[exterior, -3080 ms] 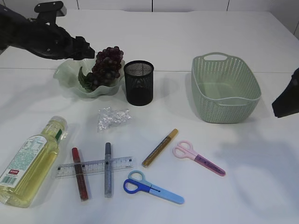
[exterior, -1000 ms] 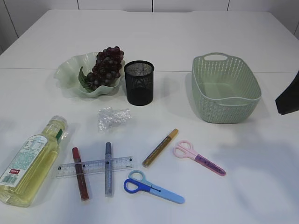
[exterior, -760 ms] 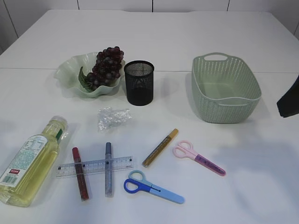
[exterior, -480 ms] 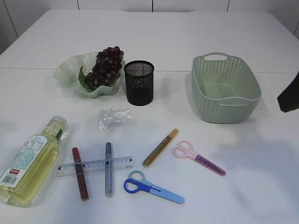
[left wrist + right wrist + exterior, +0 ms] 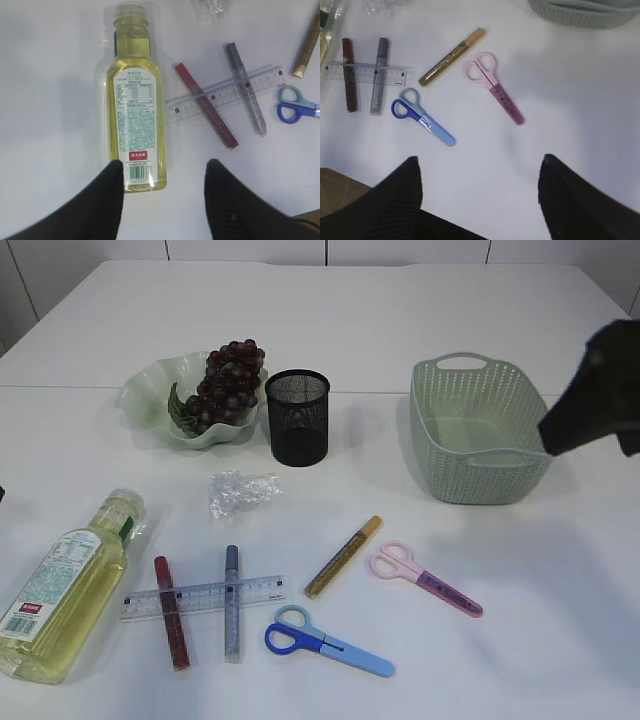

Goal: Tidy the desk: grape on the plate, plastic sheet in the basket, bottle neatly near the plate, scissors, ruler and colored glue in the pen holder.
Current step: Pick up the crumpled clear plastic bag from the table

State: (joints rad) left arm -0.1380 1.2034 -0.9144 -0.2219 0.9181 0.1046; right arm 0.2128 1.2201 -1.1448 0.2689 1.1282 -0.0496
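Note:
The grapes [image 5: 225,380] lie on the green plate [image 5: 145,395]. The black mesh pen holder [image 5: 298,417] stands beside it. The crumpled plastic sheet [image 5: 241,492] lies in front. The bottle [image 5: 65,585] [image 5: 136,105] lies on its side at the left. A clear ruler [image 5: 203,597] [image 5: 227,93] [image 5: 367,73] crosses over red glue [image 5: 170,612] and silver glue [image 5: 231,602]. Gold glue [image 5: 343,556] [image 5: 452,49], blue scissors [image 5: 325,642] [image 5: 422,116] and pink scissors [image 5: 425,579] [image 5: 495,87] lie on the table. My left gripper [image 5: 164,170] is open above the bottle's base. My right gripper [image 5: 479,162] is open and empty.
The green basket [image 5: 482,430] stands at the right, with my right arm [image 5: 598,390] dark at its right edge. White table all round; its front edge shows in the lower corners of the wrist views.
My left arm has left the plate and gone out of the exterior view. My right arm has swung up and left, now over the basket's right edge. The objects have not moved.

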